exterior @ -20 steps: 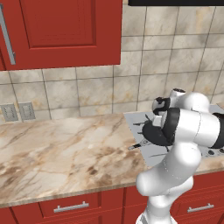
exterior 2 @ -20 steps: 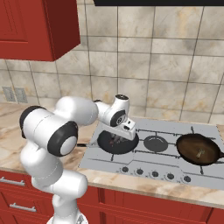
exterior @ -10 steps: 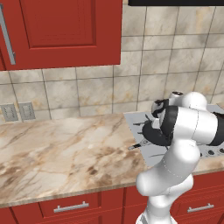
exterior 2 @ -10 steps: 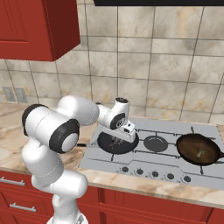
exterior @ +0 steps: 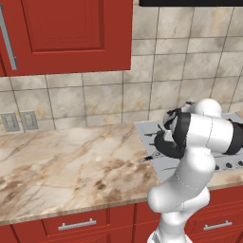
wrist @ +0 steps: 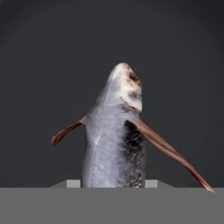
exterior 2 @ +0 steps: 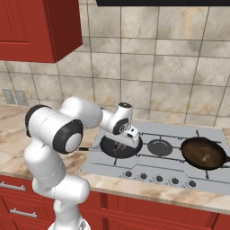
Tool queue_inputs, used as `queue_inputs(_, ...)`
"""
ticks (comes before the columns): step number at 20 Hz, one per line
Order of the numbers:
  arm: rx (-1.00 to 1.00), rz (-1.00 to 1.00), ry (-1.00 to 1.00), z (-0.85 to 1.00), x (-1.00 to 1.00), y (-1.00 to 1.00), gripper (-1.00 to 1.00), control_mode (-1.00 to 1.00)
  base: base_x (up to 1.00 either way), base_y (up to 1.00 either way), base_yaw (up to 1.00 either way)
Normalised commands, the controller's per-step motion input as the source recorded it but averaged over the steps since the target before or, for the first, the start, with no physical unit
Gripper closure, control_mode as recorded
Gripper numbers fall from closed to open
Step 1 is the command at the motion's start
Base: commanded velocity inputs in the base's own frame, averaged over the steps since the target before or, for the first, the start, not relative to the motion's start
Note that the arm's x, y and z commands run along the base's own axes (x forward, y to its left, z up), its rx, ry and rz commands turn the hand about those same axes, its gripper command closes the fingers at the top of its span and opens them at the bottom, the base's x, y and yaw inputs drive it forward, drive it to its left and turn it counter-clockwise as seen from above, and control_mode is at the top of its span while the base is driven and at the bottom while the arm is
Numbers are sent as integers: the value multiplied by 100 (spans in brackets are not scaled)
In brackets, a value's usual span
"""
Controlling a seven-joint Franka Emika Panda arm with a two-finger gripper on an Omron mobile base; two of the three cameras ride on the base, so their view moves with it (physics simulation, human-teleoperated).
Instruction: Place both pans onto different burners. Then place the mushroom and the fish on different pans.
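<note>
Left base view, cooktop (exterior: 156,163): silver-grey, set into marble counter (exterior: 61,166); black pan (exterior: 166,148) mostly hidden behind arm.
Right base view, gripper (exterior 2: 120,146): low over black pan (exterior 2: 120,147) on left burner; brown pan (exterior 2: 203,152) on right burner, small lump inside; middle burner (exterior 2: 160,147) bare.
Hand view, fish (wrist: 116,135): grey-blue, fins spread, clamped between fingers above dark pan floor.
Writing: none legible.

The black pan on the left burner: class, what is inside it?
Over the black pan the claw reaches down. The hand view shows the grey-blue fish against the pan's dark floor. Whether the fish touches the floor cannot be seen; the claw covers it.
</note>
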Motion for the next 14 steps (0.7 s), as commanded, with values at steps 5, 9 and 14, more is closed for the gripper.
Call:
queue_inputs(5,0,0,0,-12,11,0,100,-100,0,0,0)
queue_inputs(9,0,0,0,-10,15,0,100,-100,0,0,0)
queue_inputs(14,0,0,0,-12,15,0,100,-100,0,0,0)
